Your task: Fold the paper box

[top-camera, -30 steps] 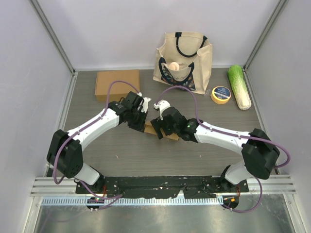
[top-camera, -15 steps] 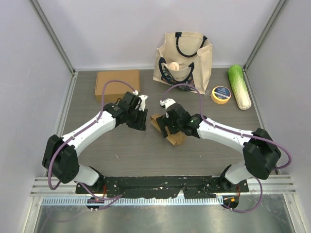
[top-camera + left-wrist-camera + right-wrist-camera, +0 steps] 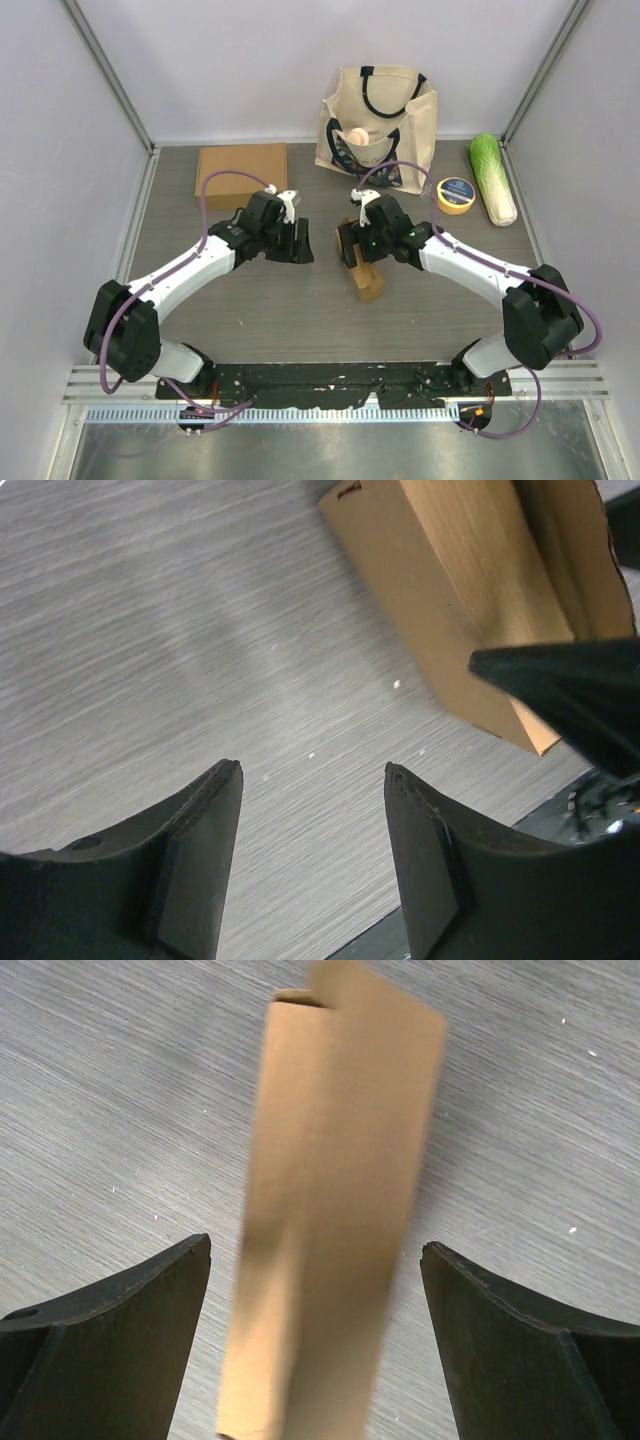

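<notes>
**Paper box on the table, both grippers released**

The paper box, a narrow piece of brown cardboard, is seen near the middle of the table. It is laid lengthwise, with one end pointing toward the near edge. Its far end is hidden under the right gripper in the overhead view.

In the right wrist view the box is blurred. It is framed between the two dark fingers, which are spread wide. Bare table is shown on both sides of the cardboard, so nothing is grasped there.

The left gripper is held just beside the box, on its left and apart from it. In the left wrist view its jaws are parted, with only grey table surface between them, and the box is seen off to the upper right.

Farther back, a low brown cardboard box is laid near the left rear corner. A cream tote bag is stood against the back wall. A yellow tape roll is placed to the right of the bag, and a cabbage is laid beside the right wall.
</notes>
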`<move>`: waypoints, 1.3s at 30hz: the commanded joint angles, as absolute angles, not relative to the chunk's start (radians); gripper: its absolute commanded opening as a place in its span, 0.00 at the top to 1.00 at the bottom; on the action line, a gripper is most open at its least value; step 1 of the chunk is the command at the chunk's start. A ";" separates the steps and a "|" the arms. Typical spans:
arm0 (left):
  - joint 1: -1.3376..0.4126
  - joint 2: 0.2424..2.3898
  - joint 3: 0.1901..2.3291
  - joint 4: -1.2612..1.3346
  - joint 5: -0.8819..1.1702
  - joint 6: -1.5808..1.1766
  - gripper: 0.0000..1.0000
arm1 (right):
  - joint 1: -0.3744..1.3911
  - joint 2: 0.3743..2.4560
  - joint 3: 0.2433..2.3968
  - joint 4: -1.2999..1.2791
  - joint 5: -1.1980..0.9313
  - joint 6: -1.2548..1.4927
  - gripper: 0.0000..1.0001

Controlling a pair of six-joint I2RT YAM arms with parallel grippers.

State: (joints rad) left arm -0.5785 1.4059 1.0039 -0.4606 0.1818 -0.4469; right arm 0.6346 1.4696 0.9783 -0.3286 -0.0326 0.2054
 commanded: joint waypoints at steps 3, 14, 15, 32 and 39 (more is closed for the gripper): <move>-0.561 1.506 1.032 -0.233 0.354 -0.575 0.43 | 0.580 1.369 1.054 -0.403 -0.020 0.285 0.09; -0.672 1.589 0.901 0.027 0.334 -0.779 0.59 | 0.407 1.290 1.071 -0.492 0.183 0.519 0.20; -0.693 1.594 0.887 0.041 0.319 -0.790 0.61 | 0.390 1.308 1.074 -0.497 0.180 0.509 0.21; -0.886 1.730 0.750 0.503 0.178 -1.109 0.79 | 0.387 1.689 1.127 -0.239 -0.259 0.296 0.64; -0.976 1.760 0.747 0.617 0.051 -1.151 0.76 | 0.384 1.775 1.212 -0.229 -0.462 0.282 0.64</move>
State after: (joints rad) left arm -0.9318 1.7630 0.7441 0.4702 0.1646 -1.1175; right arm 0.3824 1.7622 1.1259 -0.2813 -0.3187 0.3115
